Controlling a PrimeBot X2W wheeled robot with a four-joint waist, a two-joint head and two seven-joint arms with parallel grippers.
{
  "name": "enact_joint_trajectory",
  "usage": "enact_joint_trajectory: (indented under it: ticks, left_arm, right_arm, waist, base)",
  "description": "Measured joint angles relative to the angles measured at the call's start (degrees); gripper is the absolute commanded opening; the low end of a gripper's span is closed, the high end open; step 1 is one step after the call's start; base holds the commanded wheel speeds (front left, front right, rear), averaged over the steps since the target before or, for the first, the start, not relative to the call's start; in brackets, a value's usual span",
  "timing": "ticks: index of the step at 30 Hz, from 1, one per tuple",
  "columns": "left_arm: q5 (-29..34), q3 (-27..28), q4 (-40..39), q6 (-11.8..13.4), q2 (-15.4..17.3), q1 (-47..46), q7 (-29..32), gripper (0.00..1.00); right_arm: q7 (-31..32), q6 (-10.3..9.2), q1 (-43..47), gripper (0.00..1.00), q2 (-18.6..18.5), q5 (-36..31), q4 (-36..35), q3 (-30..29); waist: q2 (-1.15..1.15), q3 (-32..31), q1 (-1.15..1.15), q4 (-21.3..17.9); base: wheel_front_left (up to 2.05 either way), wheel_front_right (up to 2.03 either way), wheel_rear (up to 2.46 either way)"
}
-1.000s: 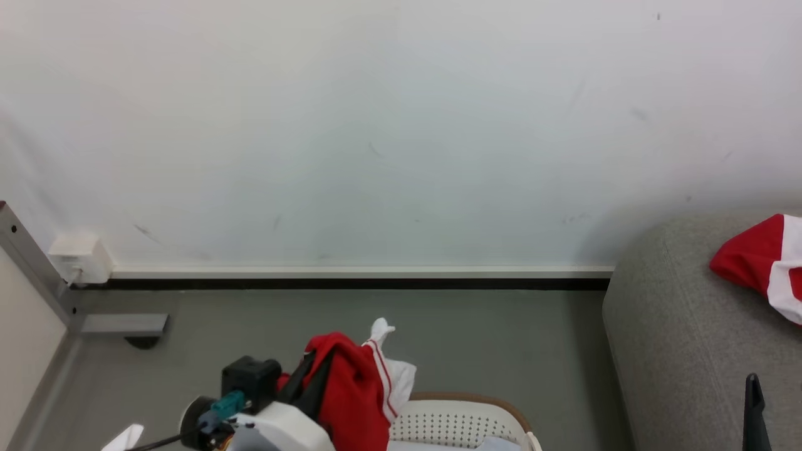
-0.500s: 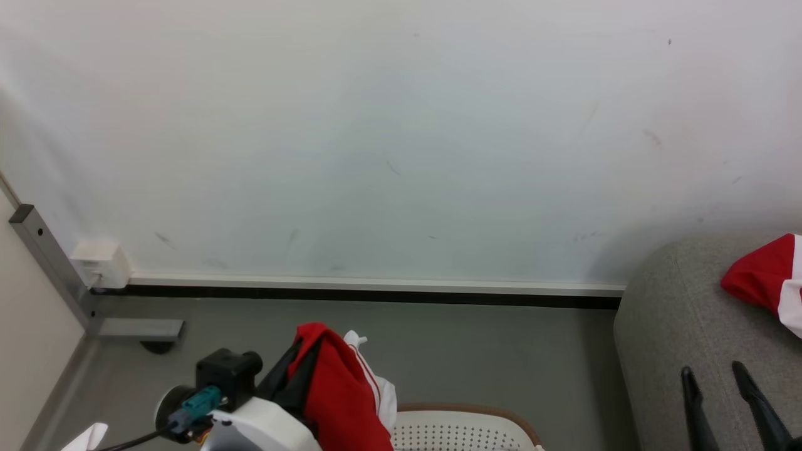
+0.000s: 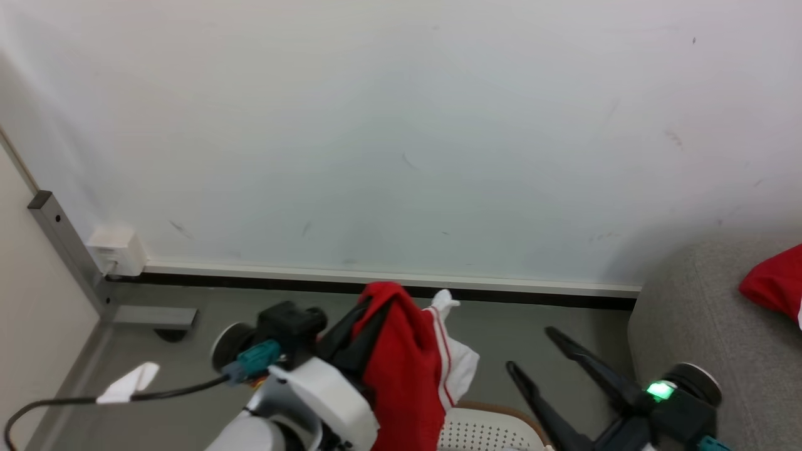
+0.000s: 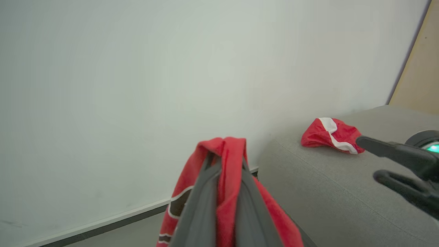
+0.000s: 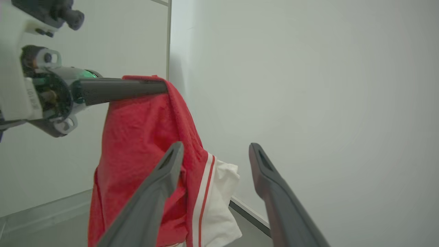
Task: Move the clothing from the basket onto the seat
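Note:
My left gripper (image 3: 376, 308) is shut on a red garment with white stripes and a white panel (image 3: 404, 369), which hangs from its fingers above the far rim of the cream perforated basket (image 3: 495, 410). In the left wrist view the red cloth (image 4: 228, 164) is folded over and pinched between the grey fingers (image 4: 202, 206). My right gripper (image 3: 531, 349) stands open just right of the hanging garment, nothing between its fingers (image 5: 161, 185). The grey sofa (image 3: 689, 326) is at the right, with a second red-and-white garment (image 4: 329, 135) lying on it.
A white wall with a black-and-white baseboard (image 3: 388, 282) runs behind. At the left are a white wall box (image 3: 116, 250), a grey metal post (image 3: 62, 244) and a black cable with a white tag (image 3: 128, 383). Grey floor (image 3: 501, 319) lies between basket and wall.
The camera has shifted. My left gripper has lifted the red garment higher and to the right. My right gripper has come up into view, open, close to the garment.

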Motion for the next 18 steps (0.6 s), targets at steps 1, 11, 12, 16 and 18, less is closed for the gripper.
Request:
enact_joint_trajectory:
  ticks: [1, 11, 12, 16, 18]
  left_arm:
    - [0.16, -0.70, 0.33, -0.46, -0.51, -0.88, 0.27, 0.00]
    - [1.54, -6.84, 3.31, -4.28, -5.28, -5.93, 1.24, 0.00]
    - [1.55, -7.39, 3.37, -4.50, -5.64, -6.10, 1.25, 0.00]
    - [1.52, -9.48, 3.20, -5.52, -7.12, -6.21, 1.79, 0.00]
    - [1.49, -10.27, 2.79, -6.00, -7.59, -6.22, 1.96, 0.00]
  right_arm:
    - [0.46, 0.00, -1.42, 1.00, -0.55, 0.96, -0.31, 2.07]
    - [2.13, 0.00, -11.22, 1.00, -3.22, 5.14, 0.97, 12.39]
    - [2.22, 0.00, -11.67, 1.00, -3.36, 5.48, 1.44, 12.92]
    - [3.18, 0.00, -12.73, 1.00, -3.35, 7.71, 4.36, 14.47]
    - [3.85, 0.00, -13.17, 1.00, -3.11, 10.14, 6.28, 15.23]
  waist:
    - [0.00, 0.00, 0.00, 0.10]
    - [0.00, -0.70, 0.00, 0.12]
    - [0.00, -0.71, 0.00, 0.10]
    - [0.00, -0.68, 0.00, 0.03]
    - [0.00, -0.57, 0.00, -0.05]
  base:
    - [0.00, 0.00, 0.00]
    - [0.00, 0.00, 0.00]
    - [0.00, 0.00, 0.00]
    - [0.00, 0.00, 0.00]
    - [0.00, 0.00, 0.00]
